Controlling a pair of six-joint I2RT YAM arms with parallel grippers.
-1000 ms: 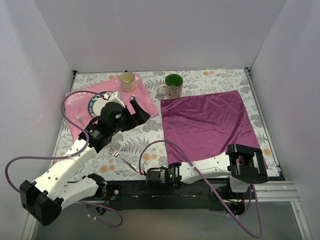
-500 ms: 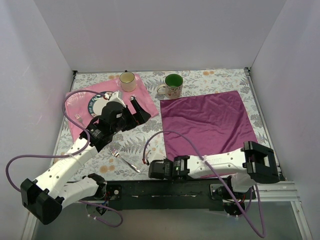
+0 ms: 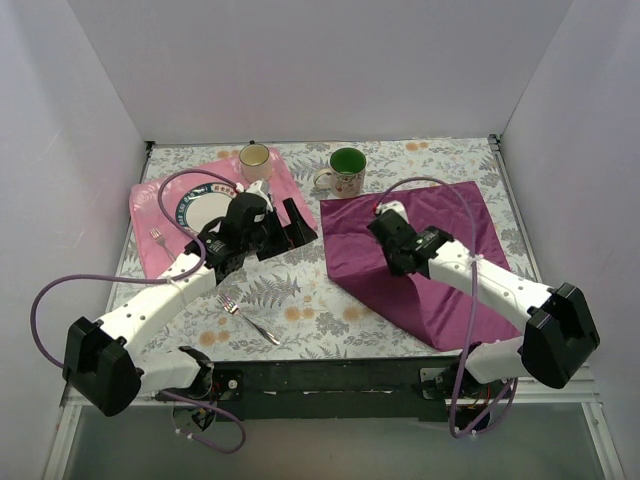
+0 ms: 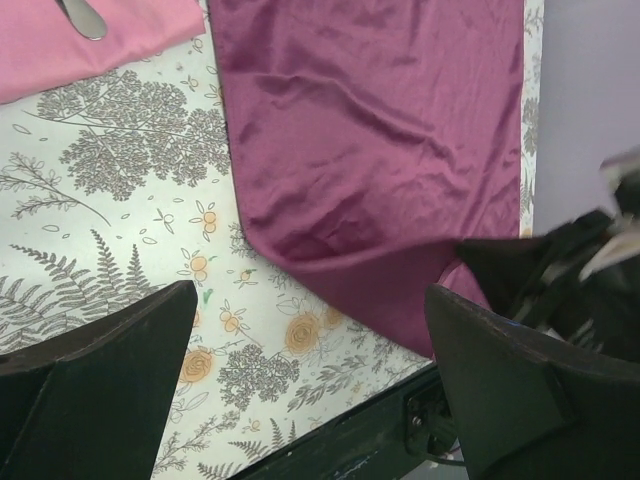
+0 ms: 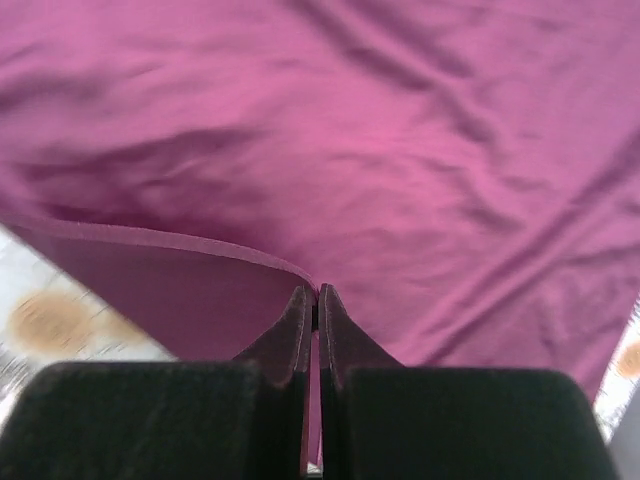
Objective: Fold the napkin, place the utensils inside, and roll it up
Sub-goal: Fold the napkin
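Note:
The dark magenta napkin (image 3: 450, 240) lies on the right half of the table, and its near-left corner is lifted and drawn back over the cloth. My right gripper (image 3: 385, 225) is shut on that corner, and the right wrist view shows the cloth's edge pinched between the closed fingertips (image 5: 317, 295) above the rest of the napkin (image 5: 400, 150). My left gripper (image 3: 290, 228) hovers open just left of the napkin, with nothing between its fingers (image 4: 310, 370); the napkin (image 4: 370, 150) lies ahead of it. A silver fork (image 3: 250, 318) lies on the floral table near the front. Another utensil's end (image 3: 157, 237) rests on the pink mat.
A pink mat (image 3: 165, 255) at the back left carries a plate (image 3: 205, 208) and a beige mug (image 3: 255, 160). A mug with a green inside (image 3: 345, 170) stands just behind the napkin's left corner. White walls close off three sides.
My right arm swung up from the near edge. Its gripper shut on the napkin's near-left corner and carried it up and back over the cloth. My left arm reached further right.

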